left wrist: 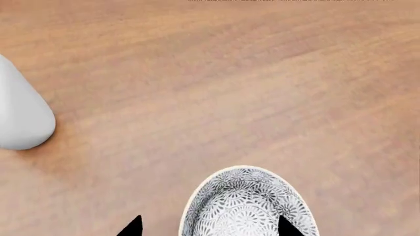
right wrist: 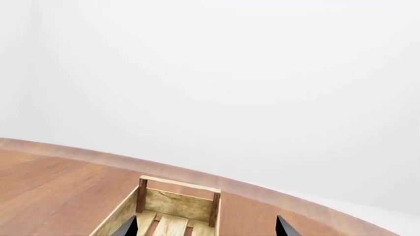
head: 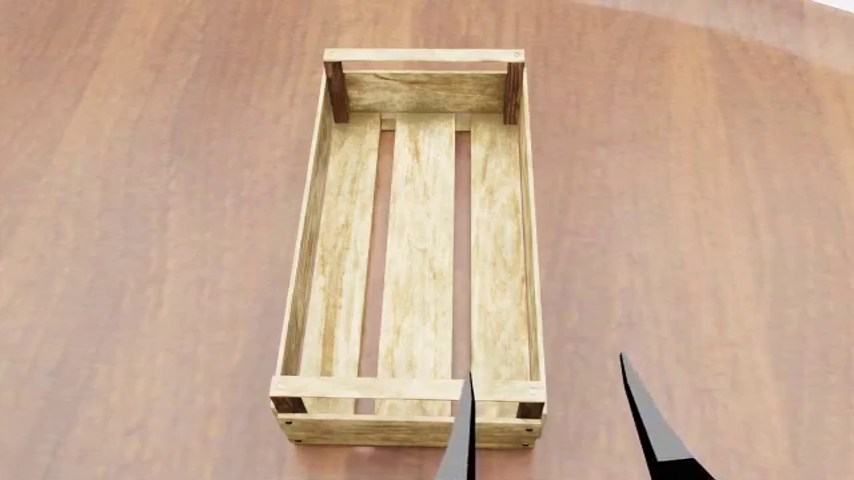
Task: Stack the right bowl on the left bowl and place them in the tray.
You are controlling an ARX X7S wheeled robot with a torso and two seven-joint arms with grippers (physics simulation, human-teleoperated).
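1. Across the head view spreads a reddish-brown wooden tabletop (head: 147,250) with streaky grain; its curved edge shows at the far right corner, and in the right wrist view it ends against a plain pale grey-white backdrop (right wrist: 217,73).
2. On that tabletop, at the middle of the head view, lies the tray (head: 302,280), its long axis running away from the robot, its three-slat floor bare, dark posts at the corners.
3. Over the tray's near right corner, the right gripper (head: 558,425) shows as two dark pointed fingertips set apart with nothing between them. The right wrist view looks past them at the tray's far end.
4. Only the left wrist view shows the left gripper (left wrist: 208,227): its tips are spread, straddling the rim of a patterned grey-and-white bowl (left wrist: 246,201) resting on the wood. Whether either tip touches it, I cannot tell.
5. Well apart from that bowl lies a smooth white rounded object (left wrist: 21,113), partly cut off.
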